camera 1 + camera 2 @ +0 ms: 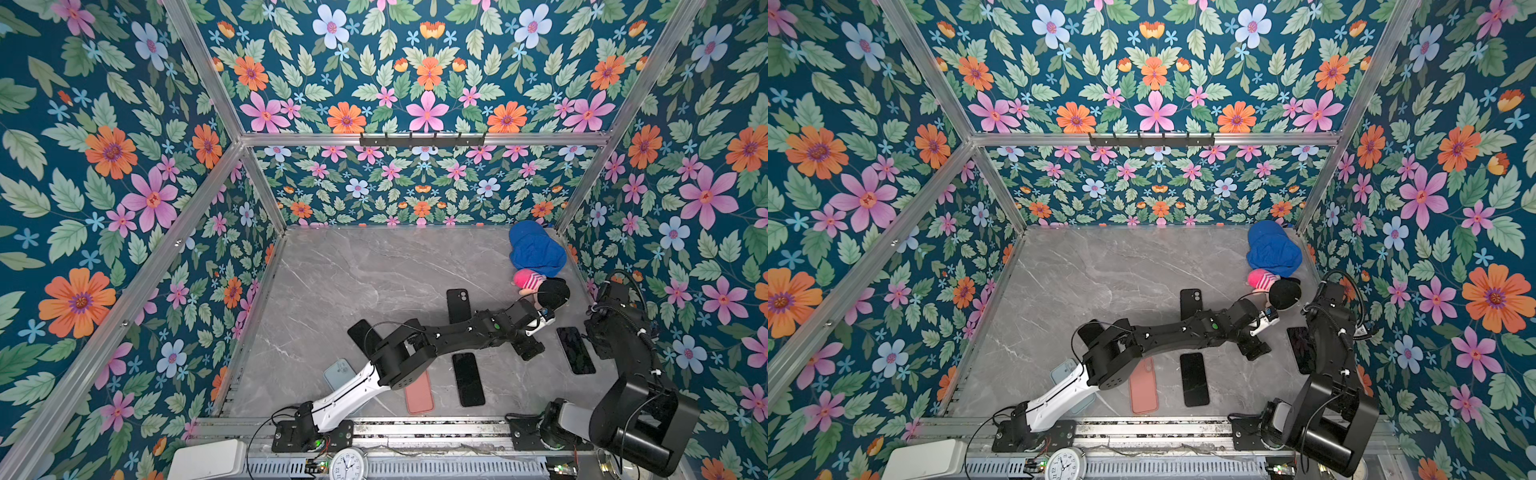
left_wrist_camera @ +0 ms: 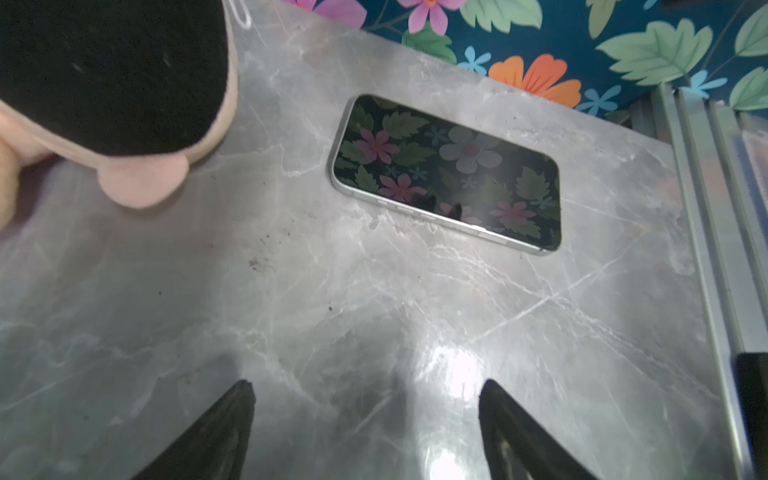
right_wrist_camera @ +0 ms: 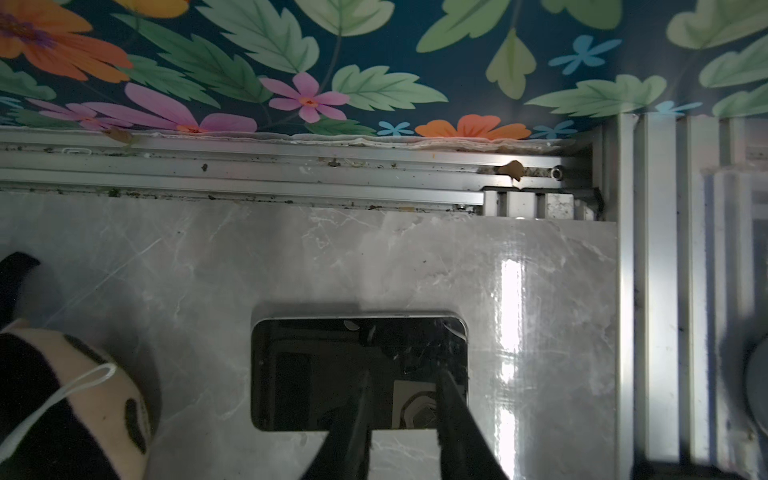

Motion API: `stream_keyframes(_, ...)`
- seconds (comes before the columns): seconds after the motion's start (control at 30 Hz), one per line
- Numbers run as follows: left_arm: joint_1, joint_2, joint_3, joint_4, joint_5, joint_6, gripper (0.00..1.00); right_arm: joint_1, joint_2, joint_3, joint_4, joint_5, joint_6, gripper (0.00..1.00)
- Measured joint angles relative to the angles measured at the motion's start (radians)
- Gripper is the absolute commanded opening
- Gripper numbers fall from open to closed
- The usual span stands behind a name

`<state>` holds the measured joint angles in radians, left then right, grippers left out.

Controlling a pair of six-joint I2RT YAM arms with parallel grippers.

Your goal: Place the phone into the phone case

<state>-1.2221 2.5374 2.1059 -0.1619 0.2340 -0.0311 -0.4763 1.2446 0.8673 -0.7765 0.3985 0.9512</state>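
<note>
Both top views: see slim silver-edged, dark-glass phone (image 1: pixel 575 350) flat on grey marble counter (image 1: pixel 353 270), right side, well apart from black phone case w/ camera cut-out (image 1: pixel 458 305).

L wrist: see left hand (image 2: pixel 365 415) spread wide, empty, above bare counter; black-haired plush doll (image 2: pixel 104 75) near.

R wrist: see right hand (image 3: pixel 405 374) just a slit apart over phone's screen, gripping nothing.

Prob. risks: skidding off slick glass w/o catching an edge; knocking left arm (image 1: pixel 436 332), crowded close.

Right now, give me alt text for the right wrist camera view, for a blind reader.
A dark-screened phone lies flat on a grey marble table, with the right gripper over one end, jaws slightly apart. A plush toy lies nearby, a floral wall behind.
</note>
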Motion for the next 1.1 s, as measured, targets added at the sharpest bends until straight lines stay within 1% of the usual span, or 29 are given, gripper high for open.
stream_keyframes(0.07,-0.002,0.003,0.008,0.005,-0.001,0.004,0.86,0.000,0.002,0.008,0.006,-0.016,-0.038,0.25)
stream_keyframes(0.13,-0.002,0.006,0.009,0.028,-0.006,0.017,0.85,0.000,-0.028,-0.006,0.026,-0.038,-0.076,0.26)
stream_keyframes(0.3,-0.006,0.035,-0.009,0.213,-0.024,0.083,0.89,-0.001,-0.185,-0.102,0.083,-0.106,-0.175,0.31)
stream_keyframes(0.33,-0.009,0.060,0.017,0.243,-0.027,0.093,0.89,-0.002,-0.206,-0.114,0.091,-0.114,-0.183,0.31)
stream_keyframes(0.4,-0.017,0.140,0.126,0.277,-0.030,0.114,0.88,-0.014,-0.225,-0.127,0.103,-0.136,-0.199,0.32)
stream_keyframes(0.47,-0.029,0.224,0.254,0.298,-0.034,0.124,0.86,-0.032,-0.219,-0.128,0.114,-0.166,-0.206,0.33)
stream_keyframes(0.5,-0.035,0.254,0.296,0.310,-0.037,0.130,0.85,-0.039,-0.212,-0.127,0.119,-0.177,-0.209,0.33)
stream_keyframes(0.63,-0.051,0.309,0.349,0.381,-0.055,0.133,0.80,-0.085,-0.203,-0.122,0.132,-0.234,-0.217,0.34)
stream_keyframes(0.7,-0.053,0.330,0.363,0.406,-0.055,0.126,0.75,-0.089,-0.204,-0.119,0.138,-0.265,-0.212,0.34)
stream_keyframes(0.77,-0.054,0.347,0.375,0.409,-0.068,0.115,0.72,-0.088,-0.202,-0.116,0.146,-0.293,-0.206,0.34)
stream_keyframes(0.9,-0.064,0.370,0.400,0.362,-0.103,0.116,0.68,-0.090,-0.196,-0.121,0.157,-0.333,-0.178,0.34)
stream_keyframes(0.97,-0.073,0.378,0.413,0.329,-0.106,0.121,0.67,-0.090,-0.195,-0.138,0.169,-0.373,-0.164,0.34)
stream_keyframes(1.1,-0.088,0.391,0.417,0.293,-0.126,0.127,0.64,-0.091,-0.193,-0.179,0.214,-0.398,-0.132,0.34)
